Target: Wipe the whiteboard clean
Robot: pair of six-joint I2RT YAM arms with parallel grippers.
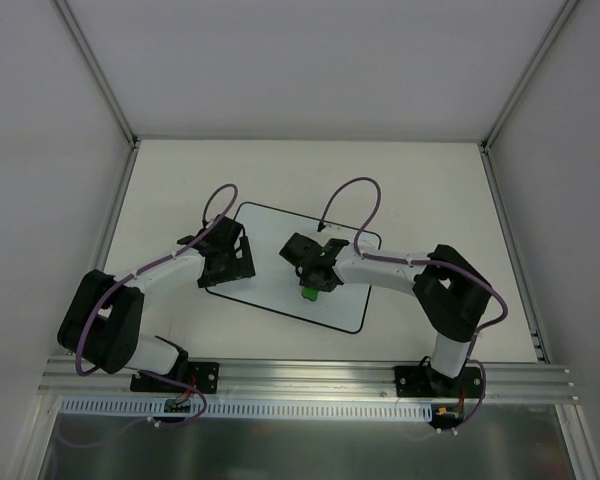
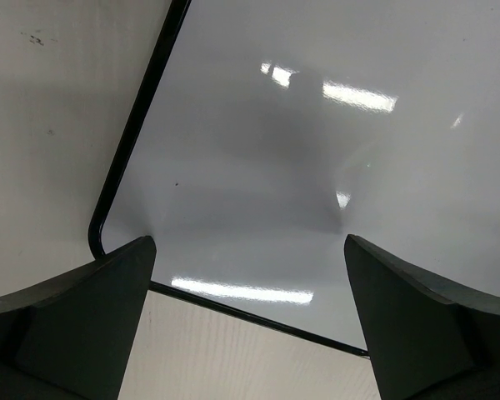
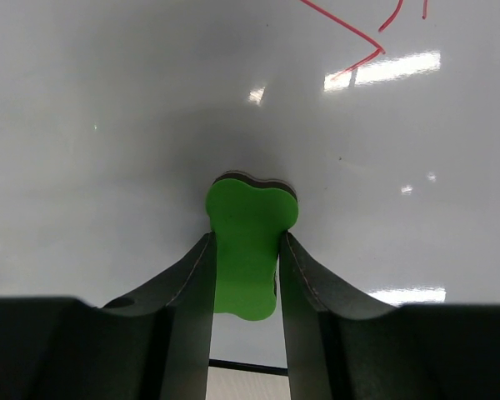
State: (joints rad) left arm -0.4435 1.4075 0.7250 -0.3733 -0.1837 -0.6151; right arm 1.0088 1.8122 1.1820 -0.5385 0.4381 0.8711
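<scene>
The right gripper [image 3: 246, 243] has its jaws pinched tight on the waist of a green eraser [image 3: 252, 208]. The eraser's dark felt face looks to be resting on the whiteboard [image 1: 332, 308]. The left gripper [image 2: 250, 250] stands wide open with nothing between its fingers [image 2: 92, 317]. They straddle the board's near left corner, though I cannot tell whether they press on it.

The board lies flat and a little skewed in the middle of the table [image 1: 180, 180], between the two arms. In the right wrist view, red marker lines [image 3: 350, 37] cross the white surface ahead of the eraser, clear of the felt.

To my eye the wiping is only partly done. The next stroke should push the eraser forward over those lines with the felt flat and an even downward press, so the block doesn't twist in the pinch. Overlapping passes would leave fewer streaks. A light board like this could slide under the rubbing, so the left arm should bear down on its corner.
</scene>
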